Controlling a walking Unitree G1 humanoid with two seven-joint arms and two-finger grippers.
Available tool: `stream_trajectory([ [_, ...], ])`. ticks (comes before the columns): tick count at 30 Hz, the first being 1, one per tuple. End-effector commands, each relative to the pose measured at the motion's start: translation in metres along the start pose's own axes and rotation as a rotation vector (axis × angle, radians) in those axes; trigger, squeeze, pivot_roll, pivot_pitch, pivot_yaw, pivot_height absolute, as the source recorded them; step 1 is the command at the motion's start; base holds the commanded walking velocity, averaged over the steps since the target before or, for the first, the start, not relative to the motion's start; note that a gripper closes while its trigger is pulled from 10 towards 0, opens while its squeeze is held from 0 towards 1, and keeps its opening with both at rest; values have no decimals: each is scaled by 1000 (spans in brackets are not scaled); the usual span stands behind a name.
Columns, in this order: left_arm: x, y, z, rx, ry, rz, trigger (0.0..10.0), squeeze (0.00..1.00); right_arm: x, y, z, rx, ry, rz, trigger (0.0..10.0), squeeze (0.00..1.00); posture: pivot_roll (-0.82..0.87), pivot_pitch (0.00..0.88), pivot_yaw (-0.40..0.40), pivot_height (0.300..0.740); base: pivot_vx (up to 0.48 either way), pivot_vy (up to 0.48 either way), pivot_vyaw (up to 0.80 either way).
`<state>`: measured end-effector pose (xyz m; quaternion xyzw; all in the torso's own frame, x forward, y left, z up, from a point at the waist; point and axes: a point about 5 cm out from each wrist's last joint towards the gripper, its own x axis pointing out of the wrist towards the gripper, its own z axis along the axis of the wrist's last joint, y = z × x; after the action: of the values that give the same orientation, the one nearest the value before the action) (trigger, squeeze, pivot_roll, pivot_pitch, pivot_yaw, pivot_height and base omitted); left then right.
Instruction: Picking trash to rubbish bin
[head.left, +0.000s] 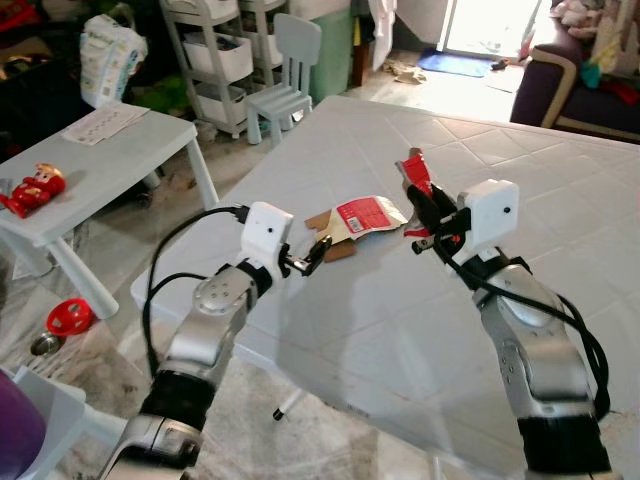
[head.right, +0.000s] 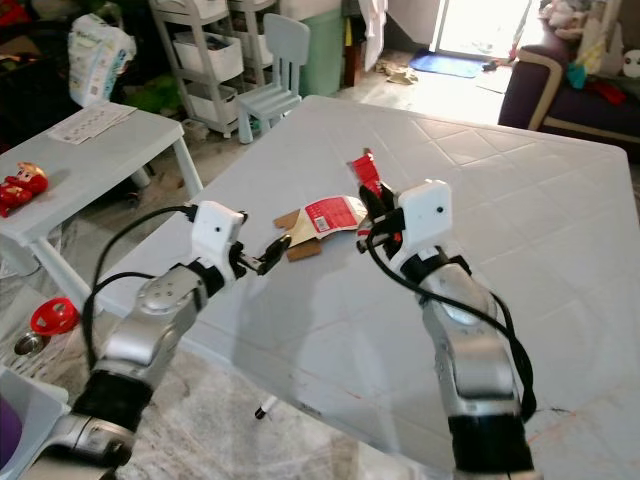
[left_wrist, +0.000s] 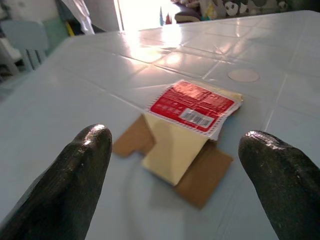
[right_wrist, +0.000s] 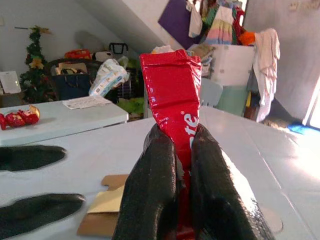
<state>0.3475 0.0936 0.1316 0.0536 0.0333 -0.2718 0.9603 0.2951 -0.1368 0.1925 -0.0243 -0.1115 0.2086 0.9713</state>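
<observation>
While the right gripper (head.left: 428, 215) pinches a red wrapper (right_wrist: 174, 100) above the table (head.left: 560, 200), the left gripper (head.left: 306, 258), fingers spread and empty, nears the flat packet (left_wrist: 192, 117), which may slide away.

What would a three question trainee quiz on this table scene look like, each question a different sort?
1. True or false: the right gripper has its jaws shut on a crumpled red plastic wrapper.
2. What lies on the white plastic table ahead of the left gripper?
A. flat cardboard package with a red label
B. glass bottle
C. metal spoon
3. Fill in: the left jaws are ____.

Key: 1 true; 2 A; 3 open.
</observation>
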Motion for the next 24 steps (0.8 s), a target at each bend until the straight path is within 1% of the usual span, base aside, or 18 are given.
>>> stream_trajectory([
  [1, 7, 0, -2, 18, 6, 7, 10000, 0, -7, 8, 7, 30, 6, 14, 0, 0, -213, 111, 24, 740, 0, 0, 0],
  [6, 17, -3, -6, 31, 20, 10, 10000, 0, -21, 15, 9, 71, 45, 7, 0, 0, -246, 138, 15, 740, 0, 0, 0],
  [7, 23, -3, -5, 56, 26, 18, 10000, 0, -27, 19, 10, 83, 72, 0, 0, 0, -263, 147, 13, 740, 0, 0, 0],
  [10, 30, -5, 1, 76, 21, 21, 10000, 0, -34, 23, 11, 95, 93, -5, 0, 0, -287, 170, 5, 740, 0, 0, 0],
  [13, 35, -5, 4, 77, 21, 37, 10000, 0, -39, 26, 11, 103, 113, -6, 0, 0, -299, 181, 1, 740, 0, 0, 0],
  [16, 39, -2, 7, 74, 25, 72, 10000, 0, -42, 29, 12, 107, 132, -4, 0, 0, -314, 189, -2, 740, 0, 0, 0],
  [19, 40, -1, 8, 83, 27, 83, 10000, 0, -43, 30, 14, 109, 140, -5, 0, 0, -322, 190, -5, 740, 0, 0, 0],
  [22, 40, -1, 7, 91, 34, 87, 10000, 0, -44, 31, 15, 112, 148, -7, 0, 0, -326, 190, -6, 740, 0, 0, 0],
  [24, 39, 1, 1, 90, 65, 93, 10000, 0, -44, 31, 16, 112, 155, -8, 0, 0, -327, 187, -8, 740, 0, 0, 0],
])
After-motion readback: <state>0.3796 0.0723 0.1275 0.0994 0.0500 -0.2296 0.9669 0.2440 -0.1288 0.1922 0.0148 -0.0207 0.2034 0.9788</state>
